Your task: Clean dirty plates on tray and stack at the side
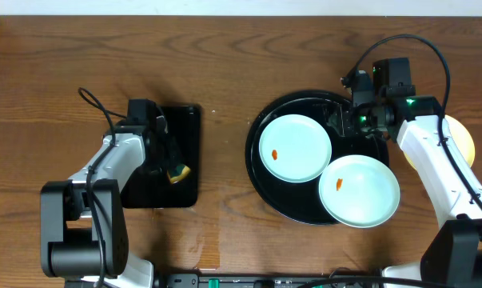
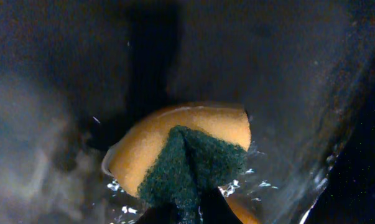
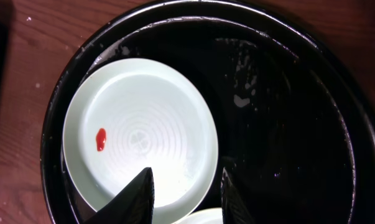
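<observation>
On the wood table, your left gripper pinches the sponge at frame left; your right gripper hangs part-open, empty, over the round tray. The lower-right plate overhangs the rim; a nudge could tip it.

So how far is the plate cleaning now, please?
Done, it seems: the yellow plate lies off the round tray, partly hidden under the right arm. In hand: the left gripper pinches a sponge at the small rectangular tray. Left: the upper blue plate and the lower blue plate each show an orange smear on the round tray; nothing is stacked.
</observation>
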Controlling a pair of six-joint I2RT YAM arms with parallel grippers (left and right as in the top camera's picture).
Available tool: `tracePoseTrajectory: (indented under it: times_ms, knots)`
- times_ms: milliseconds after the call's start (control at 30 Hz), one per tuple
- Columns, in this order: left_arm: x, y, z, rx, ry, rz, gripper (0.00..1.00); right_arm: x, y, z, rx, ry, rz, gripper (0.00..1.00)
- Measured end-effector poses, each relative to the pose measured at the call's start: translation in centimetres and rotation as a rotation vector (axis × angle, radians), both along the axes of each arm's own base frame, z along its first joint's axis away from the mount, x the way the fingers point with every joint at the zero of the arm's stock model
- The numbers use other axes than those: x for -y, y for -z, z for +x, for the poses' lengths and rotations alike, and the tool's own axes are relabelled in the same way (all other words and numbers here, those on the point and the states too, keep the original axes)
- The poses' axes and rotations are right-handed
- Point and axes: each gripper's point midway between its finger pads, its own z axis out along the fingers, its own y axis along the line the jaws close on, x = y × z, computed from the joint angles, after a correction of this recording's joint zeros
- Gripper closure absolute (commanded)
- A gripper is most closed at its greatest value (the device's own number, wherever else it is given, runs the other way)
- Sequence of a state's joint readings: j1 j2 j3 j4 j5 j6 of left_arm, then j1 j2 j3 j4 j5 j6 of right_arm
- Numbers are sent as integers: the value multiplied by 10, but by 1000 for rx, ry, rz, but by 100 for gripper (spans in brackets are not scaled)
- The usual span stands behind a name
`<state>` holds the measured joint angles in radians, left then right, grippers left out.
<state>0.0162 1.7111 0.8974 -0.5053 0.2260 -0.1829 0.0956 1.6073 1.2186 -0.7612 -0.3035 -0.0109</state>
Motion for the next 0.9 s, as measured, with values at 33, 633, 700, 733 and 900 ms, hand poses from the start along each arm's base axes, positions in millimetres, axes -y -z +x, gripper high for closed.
tracePoseTrajectory:
  times_ms: [33, 633, 700, 733, 900]
  knots:
    - [0, -1, -1, -6, 0, 0, 92, 0, 0, 0, -1, 0, 0, 67]
    - [0, -37, -5, -95, 95, 12, 57, 0, 0, 0, -1, 0, 0, 66]
    - [0, -31, -6, -93, 83, 11, 57, 0, 0, 0, -2, 0, 0, 66]
    - [0, -28, -7, -90, 78, 11, 57, 0, 0, 0, -1, 0, 0, 66]
    - [5, -11, -14, -82, 89, 17, 79, 0, 0, 0, -1, 0, 0, 66]
